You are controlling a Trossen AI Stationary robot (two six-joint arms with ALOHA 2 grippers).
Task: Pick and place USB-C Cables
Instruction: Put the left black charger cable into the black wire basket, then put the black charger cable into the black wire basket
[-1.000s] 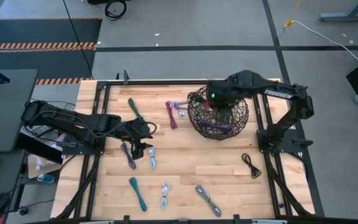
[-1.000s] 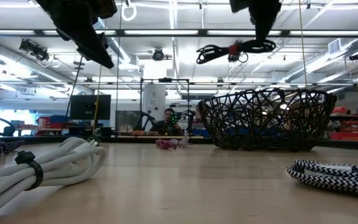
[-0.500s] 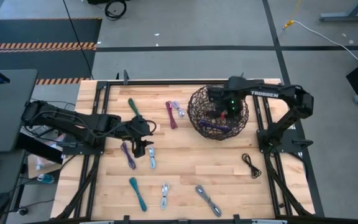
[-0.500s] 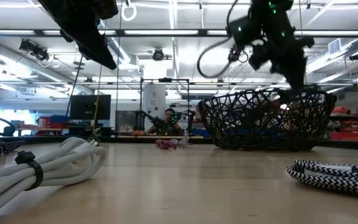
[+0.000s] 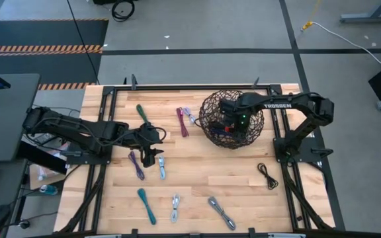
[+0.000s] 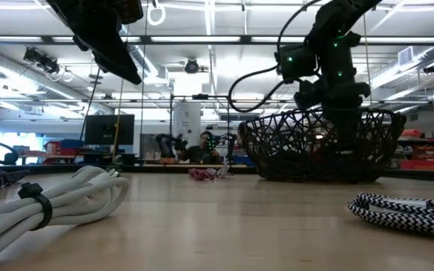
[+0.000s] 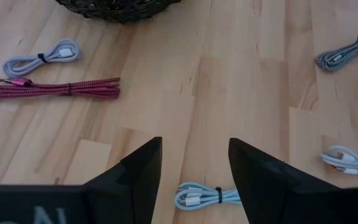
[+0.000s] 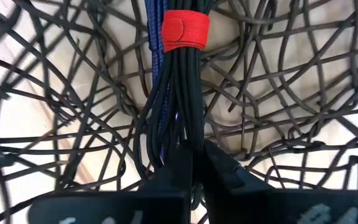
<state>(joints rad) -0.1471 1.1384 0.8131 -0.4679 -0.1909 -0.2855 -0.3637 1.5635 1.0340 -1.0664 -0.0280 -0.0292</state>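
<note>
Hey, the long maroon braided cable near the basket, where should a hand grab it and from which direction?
Grip the maroon braided cable at its dark tie mid-length, coming straight down from above with fingers across its narrow width: it lies flat and straight on the wooden table.

Overhead, table-level (facing room), wrists close; basket (image 5: 232, 119) shared.

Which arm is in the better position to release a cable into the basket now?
Right. The right gripper is down inside the wire basket, shut on the black cable with a red tie. The left gripper is open and empty, over the table beside loose cables.
</note>
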